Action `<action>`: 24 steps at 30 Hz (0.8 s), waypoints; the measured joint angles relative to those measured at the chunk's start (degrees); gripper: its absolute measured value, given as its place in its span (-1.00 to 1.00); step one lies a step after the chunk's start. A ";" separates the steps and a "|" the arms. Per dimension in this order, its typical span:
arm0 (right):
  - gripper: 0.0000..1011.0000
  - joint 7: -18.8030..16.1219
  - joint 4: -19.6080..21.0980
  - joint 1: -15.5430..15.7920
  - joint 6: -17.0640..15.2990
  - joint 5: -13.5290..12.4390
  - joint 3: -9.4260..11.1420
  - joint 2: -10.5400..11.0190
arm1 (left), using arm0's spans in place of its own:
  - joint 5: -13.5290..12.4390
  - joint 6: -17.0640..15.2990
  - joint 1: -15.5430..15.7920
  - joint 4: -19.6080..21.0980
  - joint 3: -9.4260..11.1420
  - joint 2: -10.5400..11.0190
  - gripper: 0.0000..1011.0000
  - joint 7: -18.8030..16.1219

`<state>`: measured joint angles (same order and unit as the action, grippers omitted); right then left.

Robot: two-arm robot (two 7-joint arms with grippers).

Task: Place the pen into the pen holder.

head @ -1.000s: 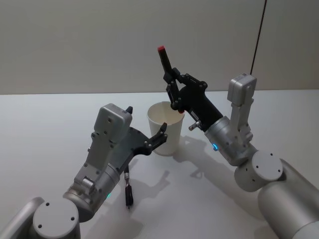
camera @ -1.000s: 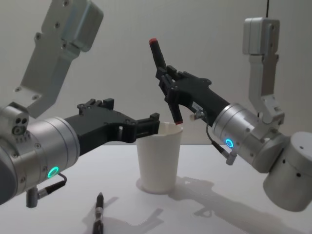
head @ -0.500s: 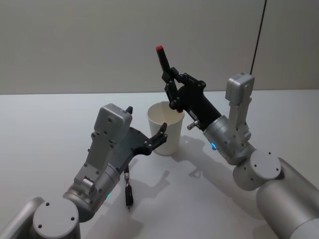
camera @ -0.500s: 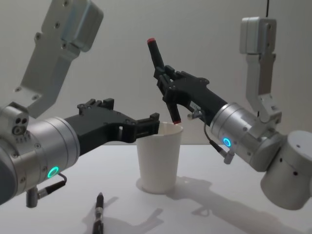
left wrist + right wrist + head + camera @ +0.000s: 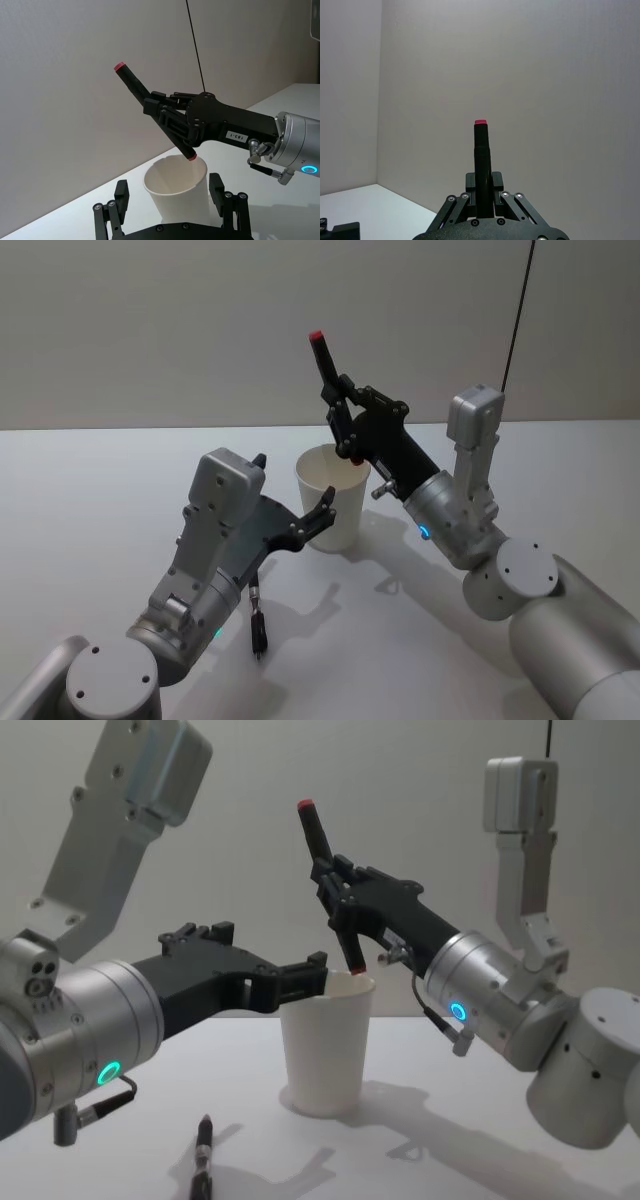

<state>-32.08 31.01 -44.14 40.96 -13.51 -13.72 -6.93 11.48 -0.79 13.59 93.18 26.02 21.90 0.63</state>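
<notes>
1. The right gripper (image 5: 335, 905) is clamped on a black pen (image 5: 314, 832), gripping it partway along the barrel. The arm reaches in from the right, well above the table (image 5: 100, 490).
2. The pen stands tilted. Its red upper end leans up and away from the right arm, and its red lower tip points down at the pen holder (image 5: 337, 508).
3. In the left wrist view that lower tip sits just about level with the rolled rim, over the mouth on the side nearer the right gripper. The pen is not down inside the cup.
4. The left gripper (image 5: 169, 190) is spread wide, with one black finger (image 5: 218, 187) on each side of the pen holder at about mid-height. There is a clear gap on one side. The other finger stands close to the cup wall, and I cannot tell whether it touches.
5. The pen holder stands upright on the table, between the two arms and near the middle of the head view.
6. A second dark pen (image 5: 258, 625) lies flat on the table beside the left arm, nearer the robot than the cup and apart from it.
</notes>
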 joint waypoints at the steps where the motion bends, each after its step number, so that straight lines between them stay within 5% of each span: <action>1: -0.65 0.00 -0.16 -0.09 0.08 -0.02 -0.01 -0.02 | 0.00 0.00 0.00 0.00 0.00 0.00 0.98 0.00; 9: -0.61 -0.02 -1.77 -0.94 0.65 -0.11 -0.07 -0.31 | 0.00 0.00 0.00 0.00 0.00 0.00 0.98 0.00; 24: 0.35 -0.31 -3.29 -1.76 1.14 -0.13 0.02 -0.50 | 0.00 0.00 0.00 0.00 0.00 0.00 0.98 0.00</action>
<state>-32.38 27.72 -45.90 42.10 -13.64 -13.69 -7.42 11.48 -0.79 13.59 93.18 26.03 21.89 0.63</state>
